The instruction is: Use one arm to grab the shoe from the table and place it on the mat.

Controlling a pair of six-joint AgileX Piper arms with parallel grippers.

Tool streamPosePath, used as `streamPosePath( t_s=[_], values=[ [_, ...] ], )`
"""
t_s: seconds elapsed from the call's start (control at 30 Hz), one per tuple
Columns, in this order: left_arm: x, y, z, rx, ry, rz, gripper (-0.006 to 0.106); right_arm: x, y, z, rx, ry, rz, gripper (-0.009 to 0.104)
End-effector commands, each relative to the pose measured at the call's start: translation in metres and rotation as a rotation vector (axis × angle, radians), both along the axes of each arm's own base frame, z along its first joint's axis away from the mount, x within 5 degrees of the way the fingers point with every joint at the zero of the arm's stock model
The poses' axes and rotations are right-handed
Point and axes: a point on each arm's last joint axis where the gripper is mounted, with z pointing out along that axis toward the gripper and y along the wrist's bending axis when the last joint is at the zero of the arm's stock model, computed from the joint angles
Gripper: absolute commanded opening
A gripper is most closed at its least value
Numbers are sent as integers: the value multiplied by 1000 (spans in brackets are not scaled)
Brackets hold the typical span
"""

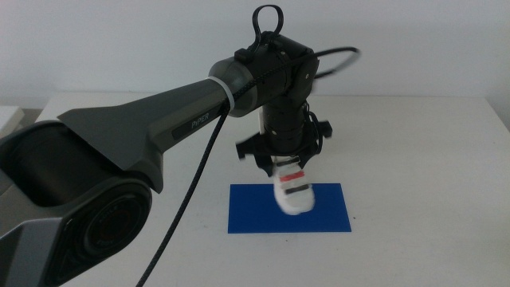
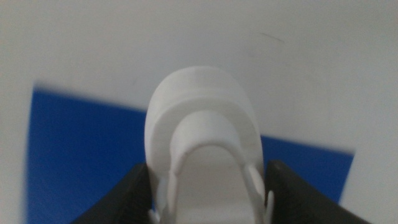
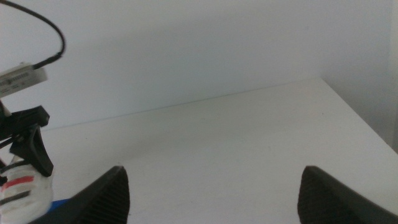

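The left arm (image 1: 159, 135) reaches in from the left, and its gripper (image 1: 283, 155) is shut on the white shoe (image 1: 292, 190). The shoe hangs tilted, toe down, over the middle of the blue mat (image 1: 255, 211), and I cannot tell whether it touches it. A red strap lies between two black straps on top. In the left wrist view the dark jaws press both sides of the shoe (image 2: 204, 134), with the mat (image 2: 81, 162) beneath. The right gripper (image 3: 214, 193) is open and empty, out of the middle view. The shoe (image 3: 22, 190) also shows in the right wrist view.
The white table (image 1: 414, 135) spreads wide around the mat. A black cable (image 1: 187, 199) trails from the left arm toward the front. The table's far edge and right corner (image 3: 323, 81) show in the right wrist view.
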Motion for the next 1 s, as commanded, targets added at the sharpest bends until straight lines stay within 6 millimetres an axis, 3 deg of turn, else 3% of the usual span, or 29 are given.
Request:
streamPosePath(
  t_s=[0.0, 0.13, 0.27, 0.5, 0.63, 0.97],
  values=[
    [2, 0, 7, 66, -63, -327, -1, 0, 0, 0, -10, -10, 0, 79],
    [-1, -1, 6, 178, -106, -1006, -1, 0, 0, 0, -10, -10, 0, 79],
    [-4, -4, 4, 195, -139, -1375, -1, 0, 0, 0, -10, -10, 0, 79],
    [-9, -9, 0, 174, -186, -1723, -1, 0, 0, 0, -10, -10, 0, 79],
    [-9, -11, -3, 172, -205, -1836, -1, 0, 0, 0, -10, -10, 0, 79],
    [-13, -12, -21, 110, -157, -1832, -1, 0, 0, 0, -10, -10, 0, 79]
  ],
)
